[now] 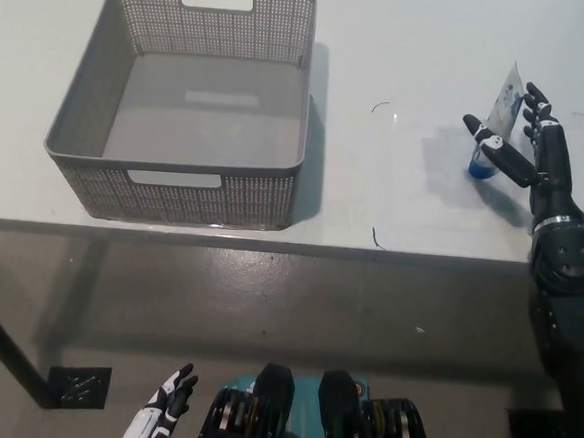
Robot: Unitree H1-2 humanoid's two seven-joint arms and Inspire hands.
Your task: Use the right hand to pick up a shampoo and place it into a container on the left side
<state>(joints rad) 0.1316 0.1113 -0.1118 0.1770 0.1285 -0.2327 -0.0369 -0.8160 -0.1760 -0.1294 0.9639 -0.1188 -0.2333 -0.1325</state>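
Shampoo (497,128): small tube, pale body, blue cap downward, standing tilted on white table (404,46) at far right; well apart from container.

Right hand (518,145): black, reaching in from lower right; fingers open, thumb and fingers either side of tube, not yet gripping it. Cap appears to rest on or just above table surface; lift not evident.

Container (199,187): grey perforated basket with cut-out handles, on left portion of table; interior holding nothing visible.

Left hand (169,396): white, resting low at bottom left, below table edge, fingers spread, holding nothing.

Step in hand, by judgement: placing open hand around tube, not yet closing; transport not begun.

Next move, by judgement: secure hold, raise tube clear of table, carry leftward across bare stretch of table, clear near-side basket wall, lower over open interior, release.

Caution: slim, tilted tube liable to slip or pivot in a loose grip.
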